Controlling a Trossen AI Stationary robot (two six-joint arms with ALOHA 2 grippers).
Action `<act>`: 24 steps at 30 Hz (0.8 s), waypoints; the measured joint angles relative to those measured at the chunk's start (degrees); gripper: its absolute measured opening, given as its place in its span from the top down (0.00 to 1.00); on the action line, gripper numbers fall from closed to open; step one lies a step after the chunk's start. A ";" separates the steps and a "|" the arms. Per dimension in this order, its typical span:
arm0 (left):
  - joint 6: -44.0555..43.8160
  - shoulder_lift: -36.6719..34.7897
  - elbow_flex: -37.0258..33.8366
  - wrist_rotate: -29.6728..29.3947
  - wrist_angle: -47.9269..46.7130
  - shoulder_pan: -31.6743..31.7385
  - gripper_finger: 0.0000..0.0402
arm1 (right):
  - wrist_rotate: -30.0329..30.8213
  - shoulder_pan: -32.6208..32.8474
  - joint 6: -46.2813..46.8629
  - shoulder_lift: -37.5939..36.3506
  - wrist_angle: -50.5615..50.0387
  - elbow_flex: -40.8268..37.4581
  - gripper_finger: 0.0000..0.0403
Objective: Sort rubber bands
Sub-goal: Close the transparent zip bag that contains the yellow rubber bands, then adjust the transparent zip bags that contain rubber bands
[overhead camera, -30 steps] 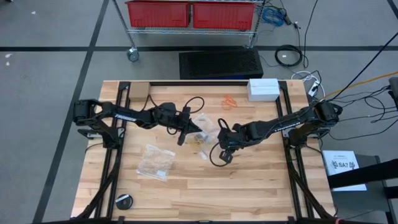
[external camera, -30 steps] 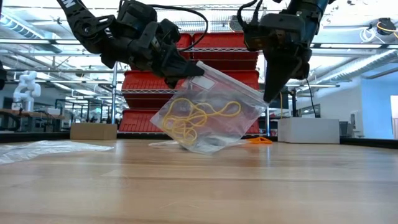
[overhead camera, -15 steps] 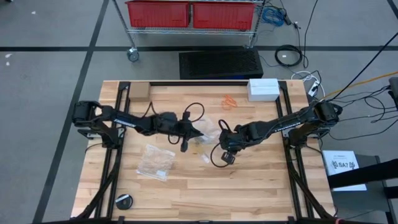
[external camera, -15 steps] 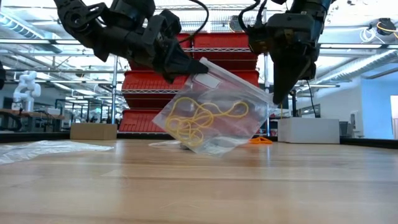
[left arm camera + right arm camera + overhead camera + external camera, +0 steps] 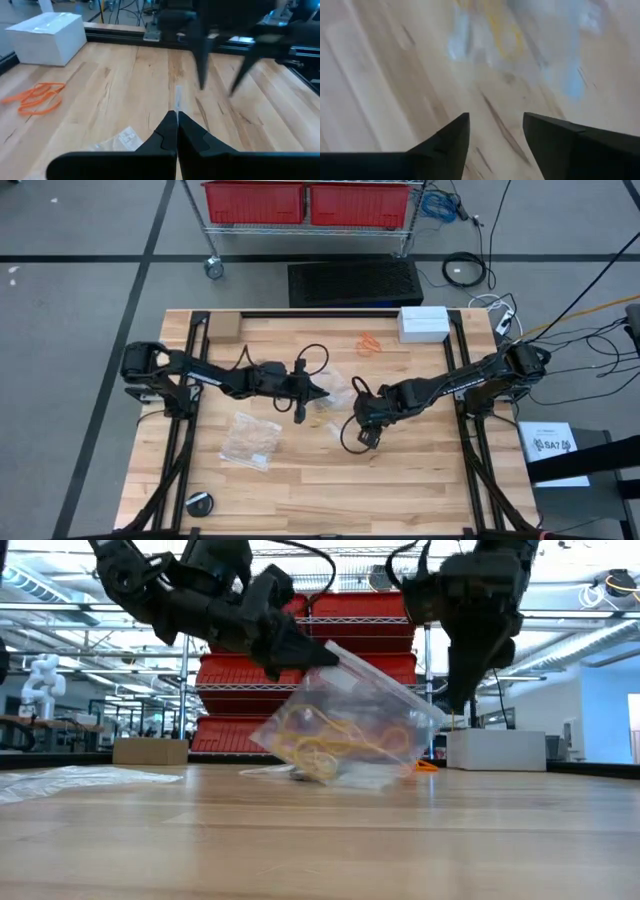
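You are looking straight down from high above at the whole wooden table (image 5: 400, 480). Your low camera is sitting at the table's edge, looking level across it into the room. Both are showing the clear bag (image 5: 345, 725) in the middle. Your left wrist camera is looking along the tabletop toward the white box (image 5: 47, 32). Your right wrist camera is pointing down, very near the wood.

Left tool (image 5: 176, 131) pinched tight mid-table; right tool (image 5: 495, 131) spread, empty.
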 joint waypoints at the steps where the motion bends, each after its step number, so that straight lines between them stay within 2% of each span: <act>1: -0.39 1.54 0.11 -0.12 1.42 0.00 1.00 | 1.03 0.62 0.37 0.38 1.28 0.07 0.56; 5: -0.26 7.73 1.88 -1.50 7.43 -0.17 0.97 | 9.23 3.01 2.50 2.75 2.87 0.05 0.62; 9: -0.15 10.79 4.30 -1.60 10.81 -0.17 0.86 | 13.38 4.78 4.30 7.28 7.77 0.08 0.76; 12: -0.46 10.73 5.63 -1.67 11.14 -0.20 0.77 | 13.52 5.85 4.64 11.74 12.67 0.09 0.89; 15: -0.47 9.36 5.75 -1.67 10.62 0.00 0.69 | 13.47 6.46 6.69 15.34 12.60 0.09 0.98; 19: -0.45 6.22 5.52 -1.67 7.78 0.72 0.62 | 12.37 6.72 9.09 16.32 8.16 0.26 0.98; 24: 0.09 1.04 5.46 -1.64 -0.88 1.78 0.60 | 7.10 7.51 8.52 12.86 -2.96 0.07 1.00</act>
